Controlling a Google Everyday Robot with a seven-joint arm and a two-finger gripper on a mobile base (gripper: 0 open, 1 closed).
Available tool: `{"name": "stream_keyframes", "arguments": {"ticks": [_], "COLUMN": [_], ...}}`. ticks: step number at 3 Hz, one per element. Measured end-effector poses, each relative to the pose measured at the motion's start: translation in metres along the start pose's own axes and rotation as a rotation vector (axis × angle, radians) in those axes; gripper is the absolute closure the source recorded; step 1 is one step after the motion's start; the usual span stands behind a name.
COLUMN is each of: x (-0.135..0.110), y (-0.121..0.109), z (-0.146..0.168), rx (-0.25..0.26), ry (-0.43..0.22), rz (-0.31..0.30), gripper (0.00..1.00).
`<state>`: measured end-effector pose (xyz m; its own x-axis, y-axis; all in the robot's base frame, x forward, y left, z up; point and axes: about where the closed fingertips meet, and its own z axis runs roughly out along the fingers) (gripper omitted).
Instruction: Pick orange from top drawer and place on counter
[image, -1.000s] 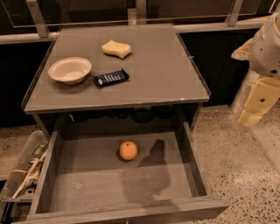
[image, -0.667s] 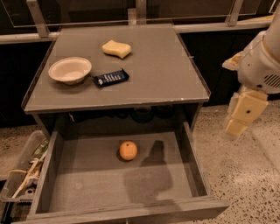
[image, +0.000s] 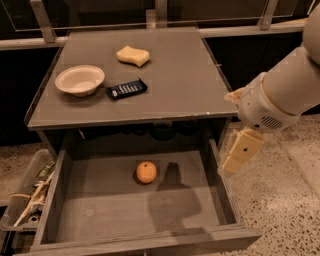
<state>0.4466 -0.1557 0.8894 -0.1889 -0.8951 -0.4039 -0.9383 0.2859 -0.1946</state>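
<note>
The desk (image: 170, 95) sits directly above the pulled-out top drawer (image: 100, 205). The claw (image: 241, 151) hangs just outside the drawer's right-hand wall, seemingly empty; it is spread wide open. The orange (image: 146, 172) lies on the drawer's bottom, toward its back, well apart from the claw

Orange (image: 146, 172) mid open top drawer (image: 100, 210); counter (image: 175, 85) above; jaws at drawer's right.
</note>
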Motion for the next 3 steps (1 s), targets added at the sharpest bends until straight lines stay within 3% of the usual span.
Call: {"name": "stream_keyframes", "arguments": {"ticks": [2, 3], "x": [-0.003, -0.007], "y": [0.005, 0.011], "z": [-0.002, 0.026], "rx": [0.004, -0.029], "ry": [-0.017, -0.114], "rz": [-0.016, -0.019], "gripper": [0.00, 0.00]}}
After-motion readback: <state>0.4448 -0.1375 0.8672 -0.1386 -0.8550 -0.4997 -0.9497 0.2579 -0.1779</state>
